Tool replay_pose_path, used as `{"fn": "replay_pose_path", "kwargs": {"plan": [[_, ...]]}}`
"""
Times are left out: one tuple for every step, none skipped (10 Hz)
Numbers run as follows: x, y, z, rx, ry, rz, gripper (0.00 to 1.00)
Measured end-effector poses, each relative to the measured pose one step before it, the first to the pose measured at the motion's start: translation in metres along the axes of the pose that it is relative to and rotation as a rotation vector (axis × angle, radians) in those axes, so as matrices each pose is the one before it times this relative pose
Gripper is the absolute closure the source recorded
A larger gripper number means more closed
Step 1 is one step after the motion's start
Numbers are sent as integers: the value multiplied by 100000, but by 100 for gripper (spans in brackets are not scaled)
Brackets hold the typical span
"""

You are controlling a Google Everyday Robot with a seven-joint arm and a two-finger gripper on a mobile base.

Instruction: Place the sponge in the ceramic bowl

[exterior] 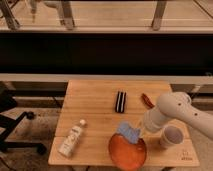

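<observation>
Evidently, the gripper (140, 130) is found at the right edge of the sponge (127, 132), touching it or all but touching it; whether the sponge is clamped or released cannot be told. The sponge is seen as a small light-blue pad, tilted, laid across the far rim of the ceramic bowl (127, 156), partly over the orange dish and partly beyond its edge. Whether it is borne in the air or rested on the rim cannot be settled.

The placing step is judged to be in hand, and two readings are fitted: a sponge held over the bowl for release, or one let down against the rim. In either, the sponge is required to end wholly inside the dish, not balanced on its edge.

Farther out, the white arm (175, 111) is stretched in from the right, just beside a pale cup (171, 136), which could be knocked. A black block (120, 101) and a lying bottle (72, 139) are kept well apart on the wooden table (90, 95).
</observation>
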State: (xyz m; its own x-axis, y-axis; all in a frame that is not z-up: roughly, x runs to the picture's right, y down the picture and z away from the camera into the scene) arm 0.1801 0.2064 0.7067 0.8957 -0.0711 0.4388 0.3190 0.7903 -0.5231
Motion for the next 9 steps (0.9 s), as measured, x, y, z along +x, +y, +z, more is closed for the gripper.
{"fn": "replay_pose_path", "kwargs": {"plan": [[-49, 86, -3, 47, 170, -146, 99], [-31, 118, -10, 61, 213, -104, 99], [-21, 41, 10, -35, 69, -107, 99], [-20, -7, -39, 128, 136, -131, 99], [-41, 115, -9, 66, 167, -155, 99], [-47, 122, 7, -47, 197, -201, 99], [-36, 23, 9, 18, 127, -141, 99], [-49, -42, -4, 92, 105, -193, 99], [-54, 31, 4, 22, 215, -133, 99]]}}
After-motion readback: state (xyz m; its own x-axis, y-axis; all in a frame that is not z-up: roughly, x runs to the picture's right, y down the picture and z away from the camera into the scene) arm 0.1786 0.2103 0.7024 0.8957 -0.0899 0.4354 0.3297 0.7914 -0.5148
